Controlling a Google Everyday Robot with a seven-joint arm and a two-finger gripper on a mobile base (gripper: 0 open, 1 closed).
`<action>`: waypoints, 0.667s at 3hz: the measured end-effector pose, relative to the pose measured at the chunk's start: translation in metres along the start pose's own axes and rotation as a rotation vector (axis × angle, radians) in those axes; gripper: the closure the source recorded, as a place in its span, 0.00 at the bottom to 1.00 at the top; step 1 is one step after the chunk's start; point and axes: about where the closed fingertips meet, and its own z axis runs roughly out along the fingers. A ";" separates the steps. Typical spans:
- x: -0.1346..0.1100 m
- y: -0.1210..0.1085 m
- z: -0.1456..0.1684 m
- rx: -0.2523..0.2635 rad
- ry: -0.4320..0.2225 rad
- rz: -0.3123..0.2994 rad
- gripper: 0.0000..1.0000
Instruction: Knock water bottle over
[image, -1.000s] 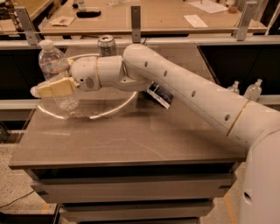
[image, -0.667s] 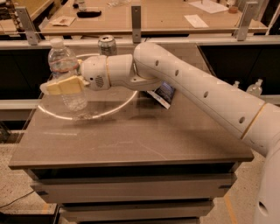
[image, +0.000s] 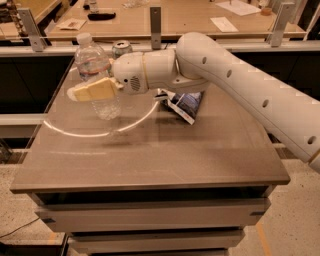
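Note:
The water bottle is clear ribbed plastic with a white cap. It stands nearly upright at the back left of the brown table, its base at or just above the surface. My gripper reaches in from the right at the bottle's mid-height. One cream finger lies across the bottle's front, and the other is hidden behind it. The bottle sits between them and moves with them.
A silver drink can stands just behind the gripper's wrist. A dark snack bag lies under the arm near the table's middle. A raised desk with metal posts runs behind the table. The table drops off on the left and right.
My gripper and the water bottle have moved together to the right, toward the can. The bottle stays nearly upright. The can and bag have not moved.

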 end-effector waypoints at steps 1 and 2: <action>-0.007 -0.001 -0.018 0.038 -0.025 -0.071 1.00; -0.022 0.002 -0.025 0.054 -0.059 -0.273 1.00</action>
